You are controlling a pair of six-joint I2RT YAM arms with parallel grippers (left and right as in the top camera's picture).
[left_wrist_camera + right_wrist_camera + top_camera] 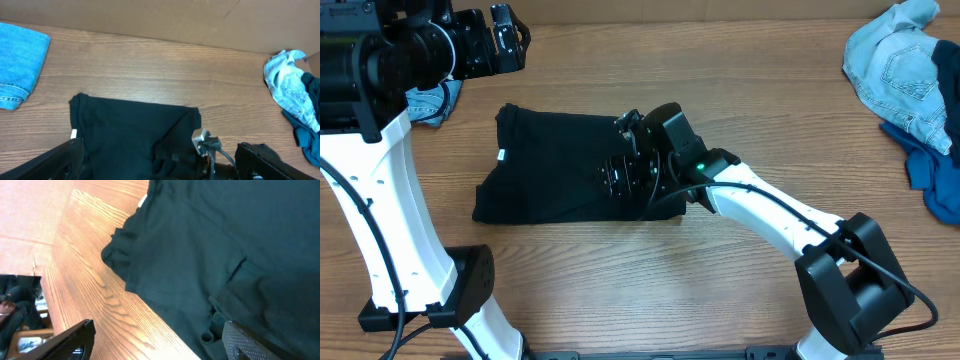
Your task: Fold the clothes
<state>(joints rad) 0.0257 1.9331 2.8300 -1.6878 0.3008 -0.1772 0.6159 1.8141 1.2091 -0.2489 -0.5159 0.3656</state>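
The black T-shirt [555,170] lies folded in the middle of the table [740,90], its small white tag [501,154] too small to read. The right gripper [159,327] stands wide over the shirt's right part, gripping nothing. The left gripper [157,150], open wider and empty, hovers at the back left.

You will find nothing legible here: the small white tag [501,154] on the left edge of the folded black fabric T-shirt [555,170] is too small to show any print, and no other surface carries a readable word, number or sign.
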